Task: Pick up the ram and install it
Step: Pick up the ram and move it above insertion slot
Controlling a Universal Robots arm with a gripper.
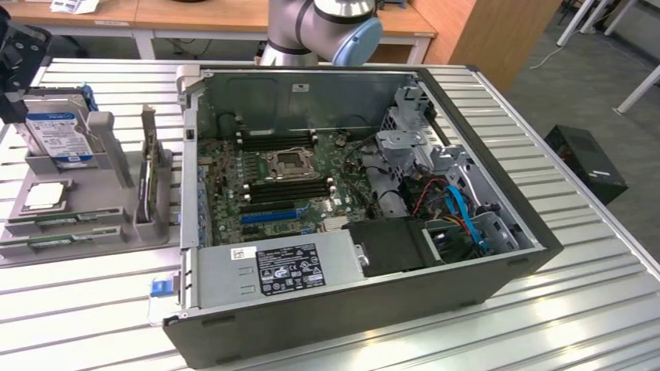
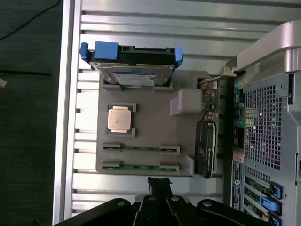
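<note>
Two ram sticks, thin green boards, lie side by side in slots of a grey holder tray (image 2: 150,117): one ram stick (image 2: 140,148) and a second (image 2: 140,166) closer to the tray's edge. In the exterior view the same ram sticks (image 1: 62,222) lie at the tray's near end, at that view's left. My gripper (image 2: 158,181) is shut with nothing in it and hangs well above the tray, apart from the sticks. It appears as a black body (image 1: 11,108) at the far left of the exterior view, over the hard drive.
The tray also holds an upright hard drive (image 2: 134,66), a square silver processor (image 2: 118,118) and expansion cards (image 2: 206,148). Beside it lies the opened computer case (image 1: 495,255), its motherboard showing black memory slots (image 1: 289,185) and a processor socket (image 1: 286,162). The table is slatted metal.
</note>
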